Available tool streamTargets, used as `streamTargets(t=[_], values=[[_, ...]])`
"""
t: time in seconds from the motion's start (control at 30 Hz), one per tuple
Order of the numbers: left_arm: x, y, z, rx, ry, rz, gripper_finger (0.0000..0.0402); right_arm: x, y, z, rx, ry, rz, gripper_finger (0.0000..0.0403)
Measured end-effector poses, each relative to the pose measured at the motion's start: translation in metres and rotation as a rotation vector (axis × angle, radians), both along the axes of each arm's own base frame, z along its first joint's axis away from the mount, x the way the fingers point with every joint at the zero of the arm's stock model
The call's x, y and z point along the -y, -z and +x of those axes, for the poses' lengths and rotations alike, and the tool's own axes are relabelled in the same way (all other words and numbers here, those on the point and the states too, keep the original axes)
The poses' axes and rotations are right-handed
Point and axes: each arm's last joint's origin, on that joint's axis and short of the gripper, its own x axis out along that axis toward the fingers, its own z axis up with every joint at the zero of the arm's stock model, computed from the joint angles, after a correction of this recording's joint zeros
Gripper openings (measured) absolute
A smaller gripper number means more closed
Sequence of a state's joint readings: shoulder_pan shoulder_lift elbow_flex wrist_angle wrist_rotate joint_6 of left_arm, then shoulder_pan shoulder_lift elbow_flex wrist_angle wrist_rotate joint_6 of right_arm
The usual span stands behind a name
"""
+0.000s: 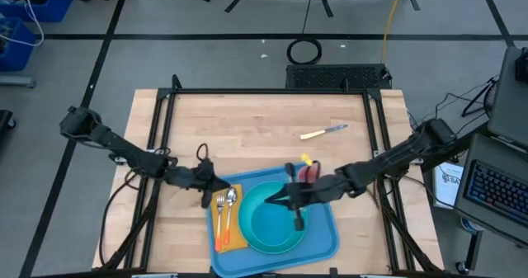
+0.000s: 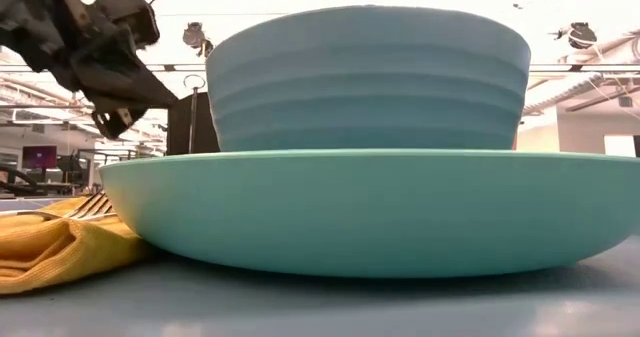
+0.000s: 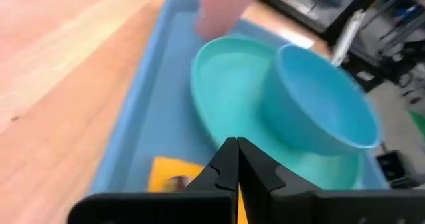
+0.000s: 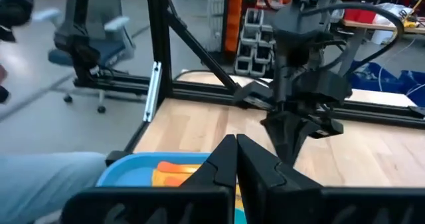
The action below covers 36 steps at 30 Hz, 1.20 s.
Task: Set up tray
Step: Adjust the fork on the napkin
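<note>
blue plastic tray [image 1: 326, 243] at the near edge of the wooden table [image 1: 247, 121], already carrying a teal plate [image 1: 252, 235] with a teal bowl [image 1: 276, 222] set on it. yellow napkin [image 1: 233, 238] on the tray's left part, with an orange-handled fork [image 1: 219, 220] and spoon [image 1: 228, 212] lying on it.

left gripper [image 1: 208, 187] low at the tray's far-left corner, just beyond the cutlery — fingers pressed tip to tip in the left wrist view, nothing between them. right gripper [image 1: 295, 202] over the plate's far rim, beside a reddish cup [image 1: 308, 172] at the tray's far edge; its fingers likewise closed together and empty in the right wrist view.

yellow-handled knife [image 1: 322, 131] alone on the bare wood, well beyond the tray toward the far right.

by the look of things, most pieces placed and both grippers between pickups. likely next: fetching the knife — calls for opening the fingers, reaching far across the table, then a flat, low pinch on a thin handle.
</note>
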State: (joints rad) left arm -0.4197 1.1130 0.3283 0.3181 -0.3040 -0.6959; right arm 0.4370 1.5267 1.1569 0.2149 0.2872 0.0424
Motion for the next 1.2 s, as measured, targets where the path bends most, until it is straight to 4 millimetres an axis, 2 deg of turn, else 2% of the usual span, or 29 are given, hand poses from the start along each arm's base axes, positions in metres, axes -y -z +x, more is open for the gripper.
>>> streamTargets(t=[0.1,0.3,0.4,0.53,0.6,0.87,1.1,1.2], values=[[-0.01,-0.003,0.006,-0.078,-0.002,-0.039,0.0002,0.006,0.008,-0.017,0.032,-0.001,0.042,0.0],[-0.019,-0.018,0.012,-0.302,-0.027,-0.056,0.0001,0.016,0.03,-0.039,0.095,0.006,0.124,0.0],[-0.019,-0.032,0.014,-0.366,-0.02,-0.04,0.0001,0.018,0.037,-0.044,0.12,0.003,0.138,0.0],[-0.018,-0.052,0.017,-0.414,0.009,-0.049,0.0001,0.018,0.037,-0.045,0.125,0.007,0.178,0.0],[-0.017,-0.056,0.018,-0.44,0.017,-0.039,0.0001,0.017,0.037,-0.046,0.123,0.001,0.179,0.0],[-0.002,-0.029,0.03,-0.562,0.092,0.057,0.0,0.009,0.037,-0.049,0.124,-0.025,0.199,0.0],[0.014,-0.022,0.045,-0.466,0.163,0.11,0.0,0.001,0.037,-0.053,0.122,-0.055,0.201,0.0],[0.015,-0.017,0.045,-0.493,0.166,0.111,0.0,-0.002,0.036,-0.055,0.121,-0.066,0.202,0.0]])
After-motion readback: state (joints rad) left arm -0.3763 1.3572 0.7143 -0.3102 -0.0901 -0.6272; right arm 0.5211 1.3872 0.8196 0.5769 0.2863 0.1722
